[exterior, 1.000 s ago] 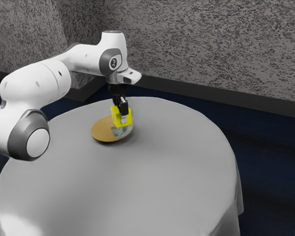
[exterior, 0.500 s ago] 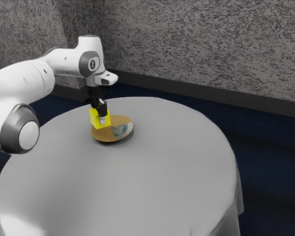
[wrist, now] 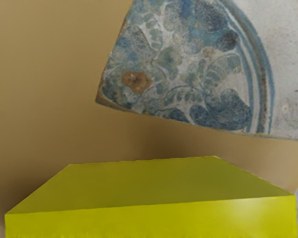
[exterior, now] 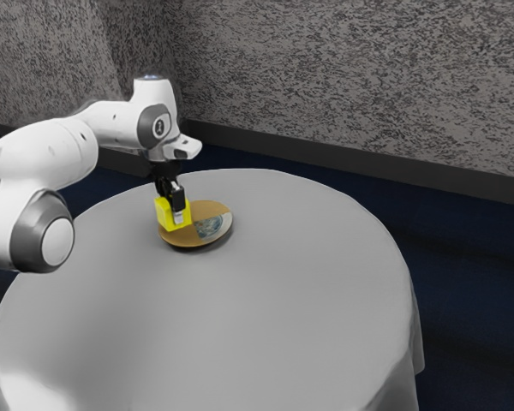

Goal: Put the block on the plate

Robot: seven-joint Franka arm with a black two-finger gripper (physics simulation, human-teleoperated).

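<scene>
The yellow block is being gripped by the end effector, and is being held at the part of the plate toward the exterior view's left. Whether the plate is being touched by it cannot be told. Some of the plate's rim is being hidden by the block. In the wrist view, tan plate is being seen just beyond the block, with a blue-and-white patterned patch being seen farther out. The plate is being carried by a round, grey surface. Behind, a speckled wall is being partly covered by the white arm, and dark blue floor is being shown around the surface.
</scene>
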